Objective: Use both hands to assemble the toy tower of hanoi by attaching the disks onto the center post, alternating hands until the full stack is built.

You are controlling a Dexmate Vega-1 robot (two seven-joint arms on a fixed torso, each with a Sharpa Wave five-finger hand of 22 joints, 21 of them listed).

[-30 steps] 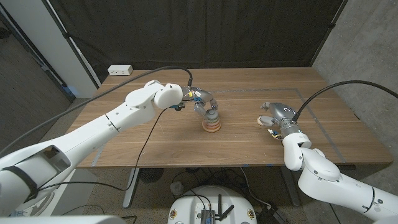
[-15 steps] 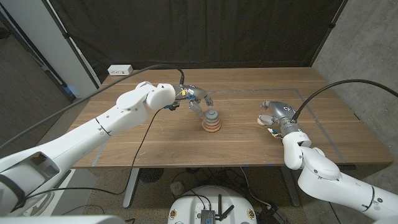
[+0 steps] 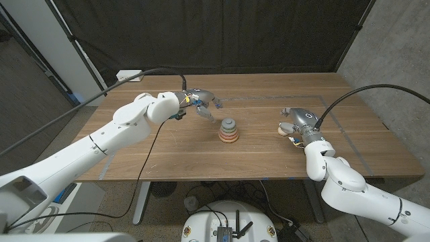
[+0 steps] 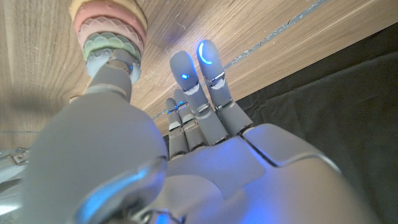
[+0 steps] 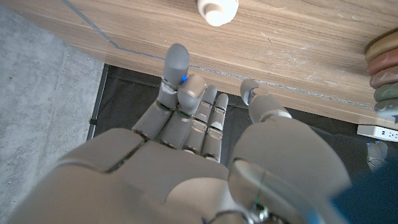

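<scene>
1. Head view shows the stack of disks (image 3: pixel 228 132) standing upright on its post near the middle of the wooden table (image 3: pixel 168 154), widest disk at the bottom, a small grey-blue one on top.
2. From the left wrist view the stack (image 4: pixel 109 31) reads as tan, pink, green and pale blue rings, just beyond the tip of the thumb (image 4: pixel 112 78).
3. The left hand (image 3: pixel 203 104) hovers just beside the stack, on the side nearer the robot's left and a little farther back; its fingers (image 4: pixel 199 81) are apart and extended, holding nothing.
4. A small white knob-like piece (image 5: pixel 217 9) stands on the table just past the right hand's fingertips; in the head view a pale piece (image 3: pixel 284 130) lies next to that hand.
5. The right hand (image 3: pixel 299 128) sits well apart from the stack, toward the robot's right; its fingers (image 5: pixel 177 81) are loosely bent and spread, gripping nothing that I can see.
6. The stack's edge (image 5: pixel 382 68) also shows in the right wrist view, off to the thumb side of that hand.
7. A white power strip (image 3: pixel 129 75) lies at the table's far corner, beyond the left hand.
</scene>
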